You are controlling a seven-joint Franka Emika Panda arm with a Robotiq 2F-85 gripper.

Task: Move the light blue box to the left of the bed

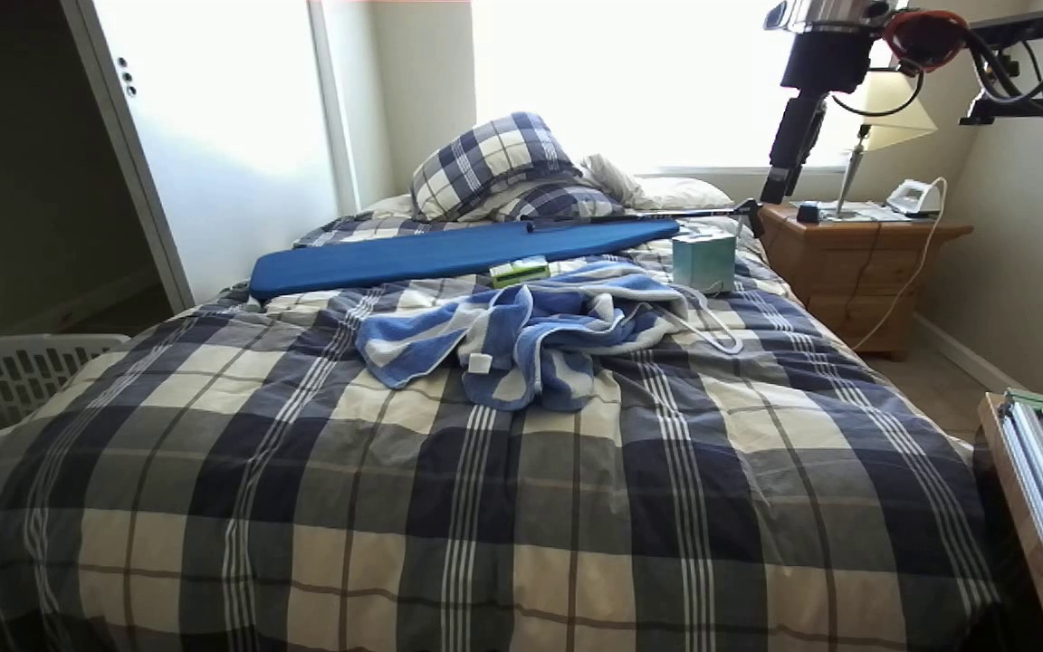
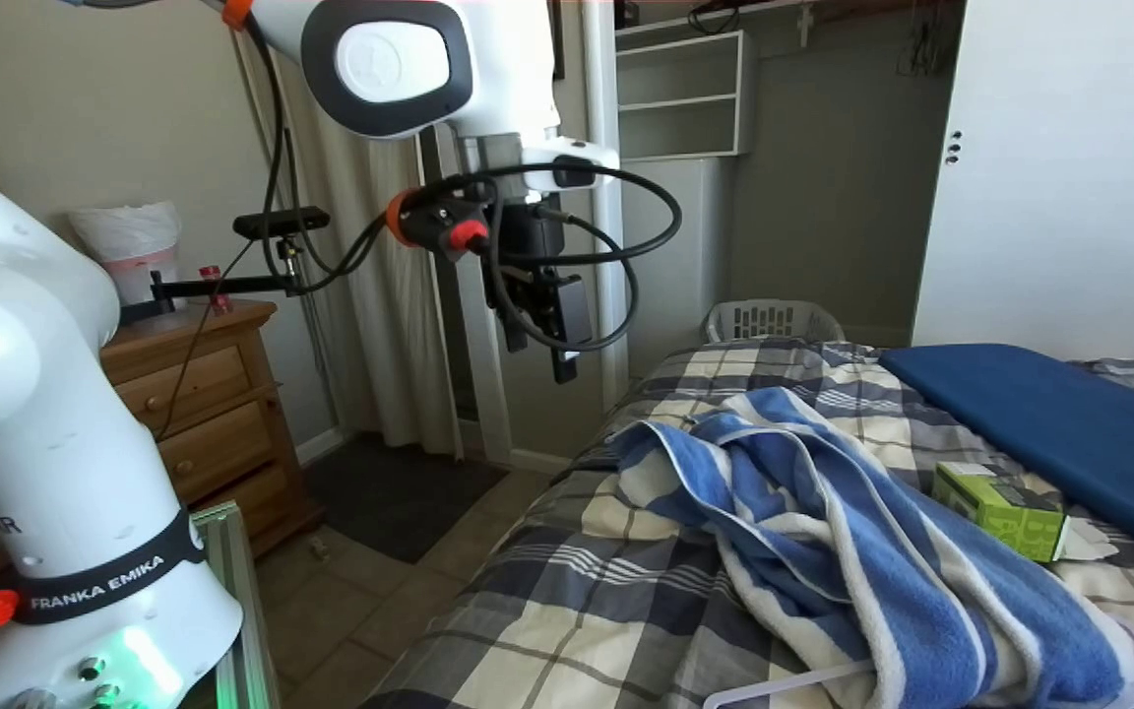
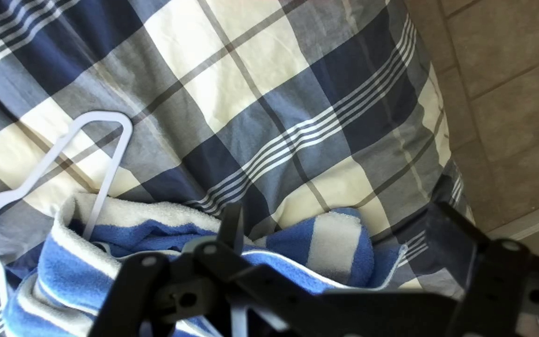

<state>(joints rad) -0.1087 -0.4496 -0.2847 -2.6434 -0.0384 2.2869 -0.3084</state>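
Observation:
The light blue box stands upright on the plaid bed, at the right of the bed in an exterior view. It is out of view in the wrist view and in the exterior view that shows the robot base. My gripper hangs in the air, fingers down, up and to the right of the box in that picture. My gripper also shows above bed height in an exterior view. In the wrist view my gripper has its fingers wide apart with nothing between them. The bed lies below.
A crumpled blue-and-white towel with a white hanger lies mid-bed. A green box, a blue ironing board and a black stick lie farther back. A nightstand and a laundry basket flank the bed.

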